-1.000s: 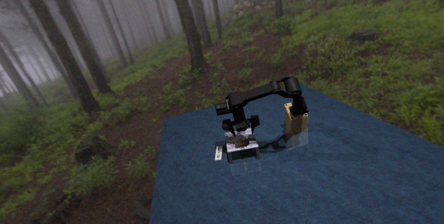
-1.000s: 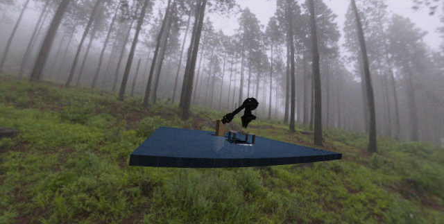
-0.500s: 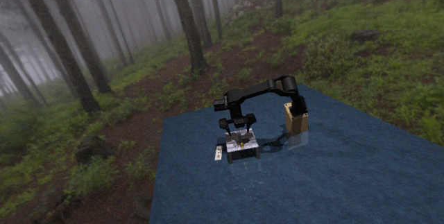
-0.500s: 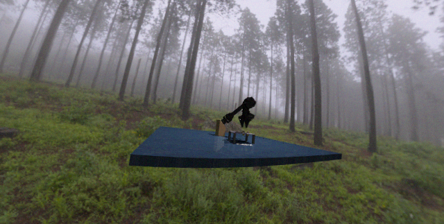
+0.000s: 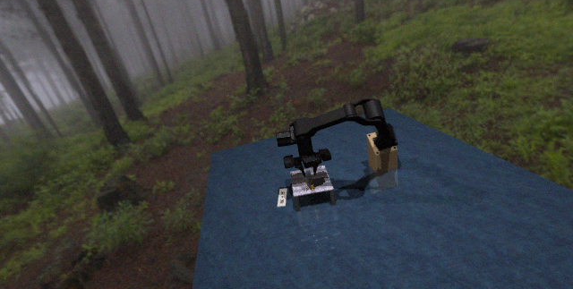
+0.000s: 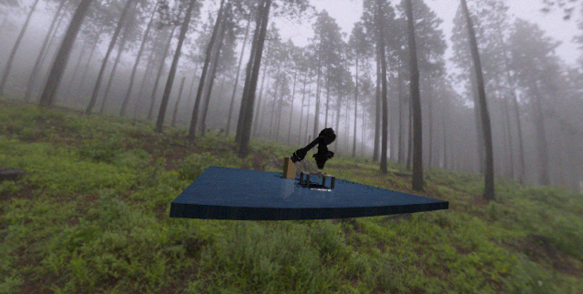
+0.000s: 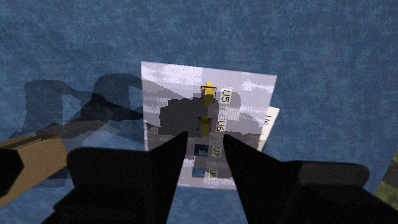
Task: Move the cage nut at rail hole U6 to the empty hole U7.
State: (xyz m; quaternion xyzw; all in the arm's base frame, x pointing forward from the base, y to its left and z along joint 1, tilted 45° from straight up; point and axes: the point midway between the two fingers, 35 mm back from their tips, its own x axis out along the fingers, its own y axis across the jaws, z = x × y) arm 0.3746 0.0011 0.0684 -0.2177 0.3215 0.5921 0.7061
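above one rail plate [image 5: 300, 189] [image 7: 170, 80] — two cage nuts [image 7: 208, 92], two empty holes [image 7: 201, 150], jaws [image 5: 310, 174] [image 6: 322, 167] part-open, grasping nothing

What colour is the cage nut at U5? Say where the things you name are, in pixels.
Yellow, with small orange bits at its sides; the cage nut at U5 [image 5: 312, 187] [image 7: 209, 90] shows best in the wrist view.

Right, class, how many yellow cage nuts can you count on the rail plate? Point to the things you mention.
2: one nut at U5 [image 7: 209, 91], one nut at U6 [image 7: 204, 127], partly in shadow.
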